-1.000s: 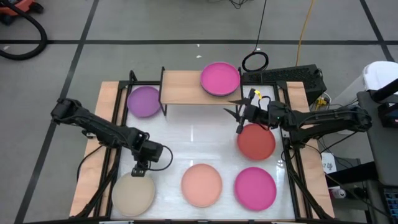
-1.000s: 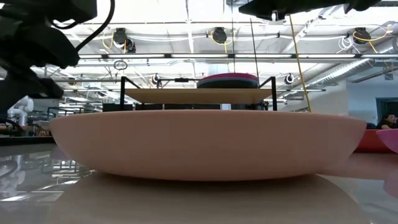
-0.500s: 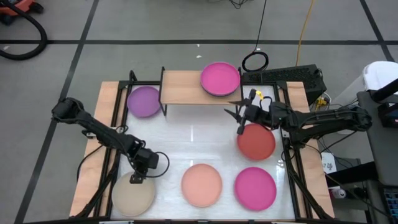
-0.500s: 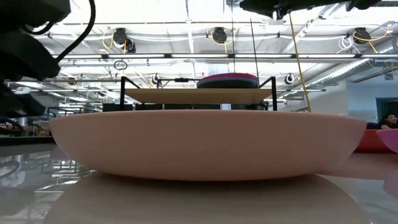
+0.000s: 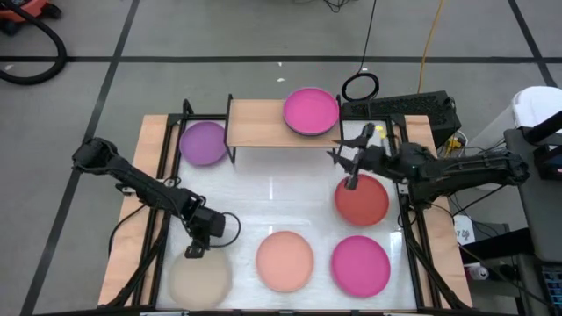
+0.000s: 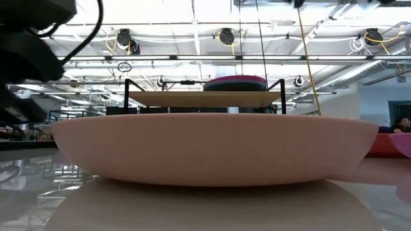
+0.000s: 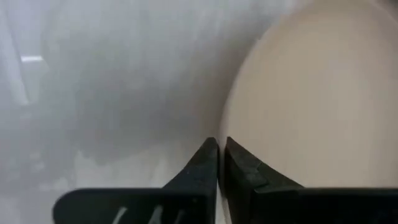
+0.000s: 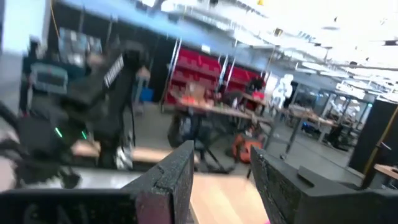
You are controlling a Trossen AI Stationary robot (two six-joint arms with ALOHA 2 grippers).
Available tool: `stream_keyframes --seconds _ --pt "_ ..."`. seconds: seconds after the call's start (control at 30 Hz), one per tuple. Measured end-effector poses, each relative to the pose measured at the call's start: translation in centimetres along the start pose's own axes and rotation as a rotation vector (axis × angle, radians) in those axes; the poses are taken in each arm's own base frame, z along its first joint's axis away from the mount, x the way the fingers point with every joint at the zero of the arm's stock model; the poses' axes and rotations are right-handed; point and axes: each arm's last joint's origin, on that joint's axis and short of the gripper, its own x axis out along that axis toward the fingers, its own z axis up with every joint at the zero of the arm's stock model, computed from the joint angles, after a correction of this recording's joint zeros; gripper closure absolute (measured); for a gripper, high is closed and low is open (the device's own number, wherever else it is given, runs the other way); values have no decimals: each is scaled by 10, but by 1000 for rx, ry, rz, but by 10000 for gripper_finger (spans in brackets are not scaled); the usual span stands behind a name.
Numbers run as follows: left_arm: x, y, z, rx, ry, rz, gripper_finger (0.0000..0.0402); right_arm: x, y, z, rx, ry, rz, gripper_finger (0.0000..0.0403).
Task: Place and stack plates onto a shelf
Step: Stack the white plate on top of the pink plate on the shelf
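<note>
The left gripper (image 5: 192, 252) pinches the rim of the beige plate (image 5: 199, 279), left of the salmon plate (image 5: 284, 260). The right gripper (image 5: 344, 169) hangs open and empty right of the salmon plate, above the red plate (image 5: 362, 200).

High view straight down over the whole surface (image 5: 263, 189), low view level, very close in front of the salmon plate (image 6: 212, 147), both show it, wrist views close up.

left arm (image 5: 140, 186): dark, slim, black cable loop | right arm (image 5: 457, 171): dark, jointed
</note>
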Motion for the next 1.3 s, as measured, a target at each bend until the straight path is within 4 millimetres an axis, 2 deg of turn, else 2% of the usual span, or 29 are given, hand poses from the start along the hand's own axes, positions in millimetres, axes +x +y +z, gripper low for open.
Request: stream_keyframes --seconds 0.13,0.27,0.33,0.43,0.53,0.63,0.8,0.93,1.03,1.17,1.3 --pt "-19 2 14 -55 -87 -6 391 -15 -5 14 41 -73 3 264" --pt "-57 -1 36 -8 -255 -16 392 -25 -8 24 41 -124 4 264" --pt "-85 -4 48 37 -374 9 392 -28 -9 26 46 -138 7 264" --pt "-134 -3 62 29 -598 142 392 -30 -8 27 46 -145 14 264" --pt "-192 9 79 -23 -848 256 392 -29 -8 27 39 -145 15 264" --pt "-243 27 90 -70 -1026 316 392 -29 -8 28 43 -152 12 264" --pt "-307 59 110 -34 -1097 311 392 -29 -8 28 42 -157 10 264" --pt "-338 86 136 -14 -1085 382 392 -30 -9 30 25 -171 3 264" --pt "-348 119 156 -67 -1051 408 392 -31 -10 31 22 -184 -2 264" --pt "-352 163 179 -139 -1032 423 392 -31 -9 29 35 -163 7 264" --pt "-346 200 195 -195 -1006 418 383 -30 -5 20 25 -122 22 264"
